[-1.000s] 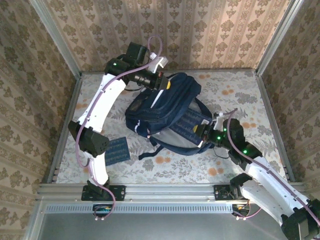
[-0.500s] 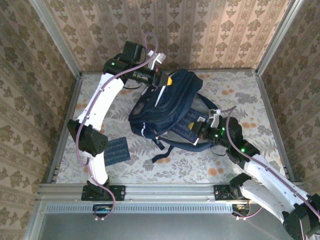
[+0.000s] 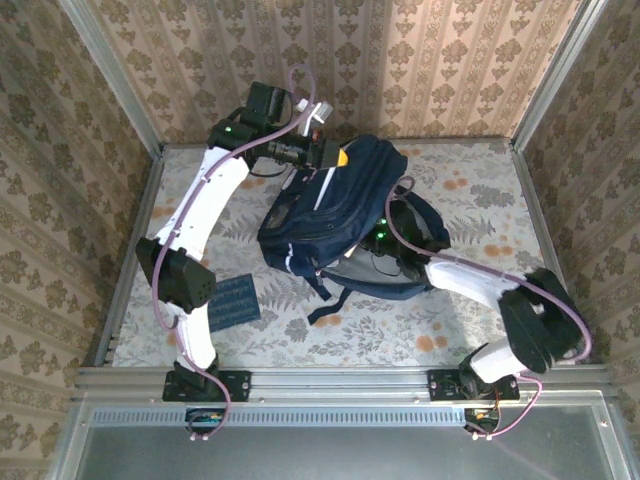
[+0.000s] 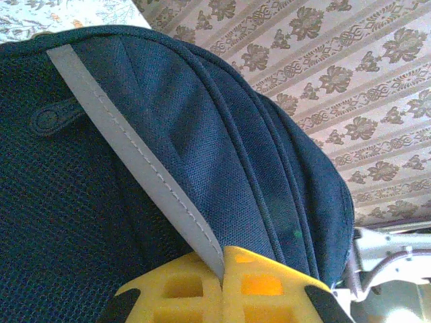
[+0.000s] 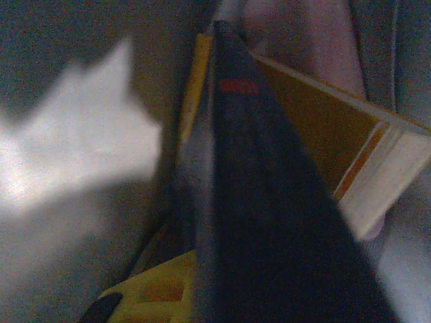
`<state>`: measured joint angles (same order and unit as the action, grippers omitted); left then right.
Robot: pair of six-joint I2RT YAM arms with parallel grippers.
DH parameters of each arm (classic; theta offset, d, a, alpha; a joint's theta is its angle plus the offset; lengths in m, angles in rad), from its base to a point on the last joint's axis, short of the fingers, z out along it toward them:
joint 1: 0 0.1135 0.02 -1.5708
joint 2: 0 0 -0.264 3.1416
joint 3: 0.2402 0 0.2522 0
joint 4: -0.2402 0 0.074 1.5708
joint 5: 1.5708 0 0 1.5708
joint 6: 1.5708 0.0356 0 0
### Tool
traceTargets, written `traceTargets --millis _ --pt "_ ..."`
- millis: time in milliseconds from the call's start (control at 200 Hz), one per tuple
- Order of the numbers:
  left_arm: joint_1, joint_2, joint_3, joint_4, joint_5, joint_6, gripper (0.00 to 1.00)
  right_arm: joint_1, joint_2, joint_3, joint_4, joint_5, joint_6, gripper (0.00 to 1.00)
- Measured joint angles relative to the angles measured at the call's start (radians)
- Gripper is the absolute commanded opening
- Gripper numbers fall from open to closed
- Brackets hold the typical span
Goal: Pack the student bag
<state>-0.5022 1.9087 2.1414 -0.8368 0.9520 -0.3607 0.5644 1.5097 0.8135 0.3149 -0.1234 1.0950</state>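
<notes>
**tinkerTom:** ok, going from the near edge outward, what's around the student bag?

**yamfan:** It's a big dark navy fabric backpack with white stripe trims. It lies roughly mid-table on the floral tablecloth, top end toward the back wall, straps trailing off its near side. Nearer than the bag and off to its left, a flat navy printed booklet lies alone on the cloth. It's not touching the bag and is close to the left arm.

**tinkerTom:** and the right arm?

**yamfan:** The white right arm comes in from the bag's near right, and its wrist end disappears into the bag's open near side. The wrist cam is dim and blurry in there. The right gripper looks pinched nearly closed on a slim dark navy book seen edge-on, with one yellow finger showing on the book's left. Just right of that book sits an orange-brown cover with a pale page edge. What it is exactly, nobody could tell from this.

**tinkerTom:** far end?

**yamfan:** The left gripper is at the bag's far top end, its yellow fingers fully closed on the grey-white stripe trim. That end looks propped higher than the rest of the bag. Beyond the bag there's patterned wallpaper.
</notes>
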Motion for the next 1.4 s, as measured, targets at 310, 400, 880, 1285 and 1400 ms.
traceTargets --millis 310,400,880,1285,1400 --pt "0.058 0.001 -0.037 0.090 0.036 -0.071 0.00 0.024 0.209 0.142 0.190 0.016 0.008 0.76" --pt "0.085 0.001 -0.063 0.134 0.055 -0.098 0.00 0.023 0.145 0.089 0.206 0.039 -0.030 0.82" --pt "0.104 0.093 -0.076 0.209 0.019 -0.126 0.01 -0.010 -0.531 -0.248 -0.029 0.261 -0.217 0.79" --pt "0.069 0.446 0.147 0.291 -0.072 -0.182 0.51 -0.015 -0.816 -0.324 -0.251 0.386 -0.357 0.78" --pt "0.058 0.428 0.124 0.277 -0.120 -0.161 0.55 -0.017 -0.844 -0.338 -0.290 0.390 -0.379 0.76"
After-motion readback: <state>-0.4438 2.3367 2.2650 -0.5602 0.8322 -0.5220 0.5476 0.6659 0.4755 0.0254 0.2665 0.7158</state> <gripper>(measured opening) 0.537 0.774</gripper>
